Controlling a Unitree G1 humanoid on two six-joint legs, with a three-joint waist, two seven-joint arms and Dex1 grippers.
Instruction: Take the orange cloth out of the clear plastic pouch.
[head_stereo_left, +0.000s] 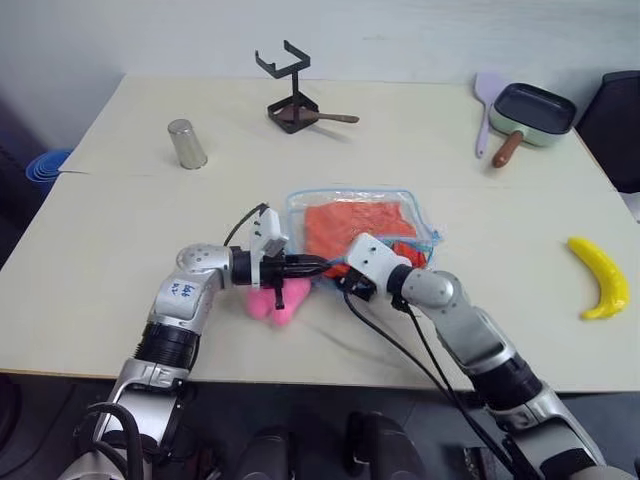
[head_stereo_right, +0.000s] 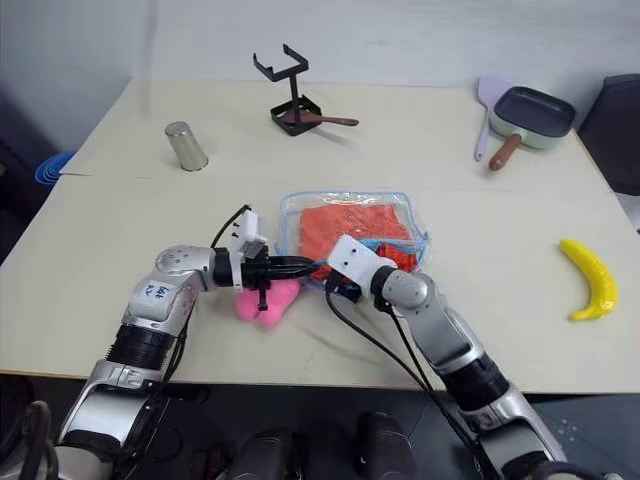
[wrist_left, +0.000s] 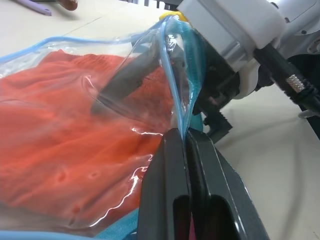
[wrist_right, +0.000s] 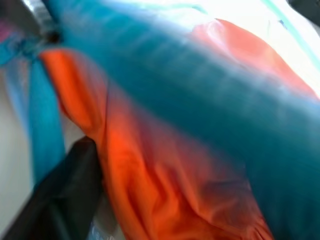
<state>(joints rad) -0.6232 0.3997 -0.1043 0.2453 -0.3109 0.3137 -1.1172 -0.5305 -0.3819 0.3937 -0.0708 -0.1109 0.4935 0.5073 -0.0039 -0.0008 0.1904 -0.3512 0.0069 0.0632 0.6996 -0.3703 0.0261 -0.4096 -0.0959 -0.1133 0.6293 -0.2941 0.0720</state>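
Orange wrinkled cloth (wrist_left: 55, 125) is being reached inside the clear blue-trimmed plastic pouch (wrist_left: 176, 65) by the right claw (wrist_left: 107, 92), fingers apart; the pouch's edge is being clamped by the left claw (wrist_left: 186, 137).

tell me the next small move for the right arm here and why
Probably close the right gripper on the orange cloth and draw it back out. The left gripper is pinching the blue edge of the clear plastic pouch, holding its mouth up, and one right finger is already inside, lying against the cloth, which sits wholly in the pouch.
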